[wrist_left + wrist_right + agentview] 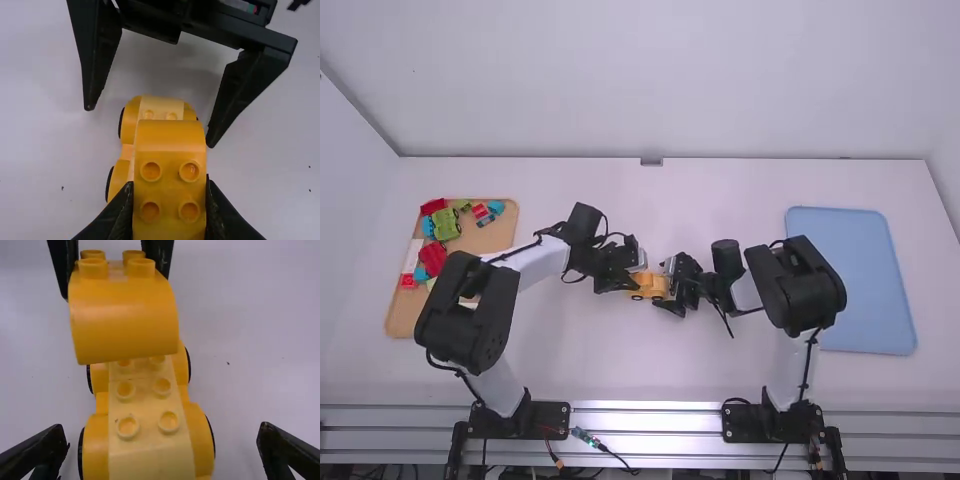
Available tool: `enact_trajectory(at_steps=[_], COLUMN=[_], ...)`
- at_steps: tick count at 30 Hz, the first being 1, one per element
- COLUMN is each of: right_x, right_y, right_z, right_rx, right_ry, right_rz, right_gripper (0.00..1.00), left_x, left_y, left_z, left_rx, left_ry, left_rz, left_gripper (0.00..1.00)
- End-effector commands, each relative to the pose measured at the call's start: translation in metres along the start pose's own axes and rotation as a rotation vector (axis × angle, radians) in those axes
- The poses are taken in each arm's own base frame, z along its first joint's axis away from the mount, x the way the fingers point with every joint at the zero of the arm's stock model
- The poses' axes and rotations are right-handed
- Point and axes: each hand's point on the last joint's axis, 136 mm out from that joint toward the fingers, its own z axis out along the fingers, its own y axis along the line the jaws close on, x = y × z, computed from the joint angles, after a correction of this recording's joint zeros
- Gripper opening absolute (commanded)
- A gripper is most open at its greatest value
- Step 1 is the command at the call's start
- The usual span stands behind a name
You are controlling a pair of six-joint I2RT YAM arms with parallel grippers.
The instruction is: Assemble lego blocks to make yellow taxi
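the yellow lego car base [151, 455], with black wheels, stands on the white table [570, 365] between the arms. over its end nearer the left arm is a rounded yellow four-stud brick [122, 315], clamped in the left gripper [639, 268]. the right gripper [668, 285] has its fingers apart, one on either side of the base. farther left lies a wooden tray [408, 325] of mixed blocks; right, a blue tray [850, 285].

Pairs white links with black joints on both left arm [532, 264] and right arm [790, 372]. Bulges into thick, rounded, dark covers [468, 312] at the big joints — matte, with soft edges. Carries thin black cables [807, 362] looped along the outside. Stands on blocky black bases [750, 421]. Narrows to an all-black left gripper [637, 276] and right gripper [666, 286] — angular frames, straight edges, fingers [246, 86] tapering to slim tips.
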Motion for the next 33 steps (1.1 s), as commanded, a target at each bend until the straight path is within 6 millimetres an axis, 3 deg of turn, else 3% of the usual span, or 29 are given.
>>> enact_trajectory(at_steps=[1, 11, 23, 33], right_x=[0.002, 0.01, 0.008, 0.016], right_y=[0.004, 0.001, 0.008, 0.003], right_z=[0.008, 0.034, 0.024, 0.014], right_rx=[-0.005, -0.068, -0.073, -0.047], right_ry=[0.022, 0.015, -0.041, -0.034], right_rz=[-0.008, 0.031, 0.013, 0.04], right_gripper=[1.0, 0.98, 0.85, 0.86], left_x=[-0.001, -0.001, -0.002, 0.002], left_y=[0.004, 0.004, 0.011, 0.012], left_z=[-0.001, -0.001, 0.0, 0.0], left_rx=[-0.008, -0.009, -0.04, -0.048], left_ry=[0.005, 0.006, 0.016, 0.029], left_rz=[0.012, 0.006, 0.045, 0.046], left_gripper=[0.02, 0.02, 0.02, 0.02])
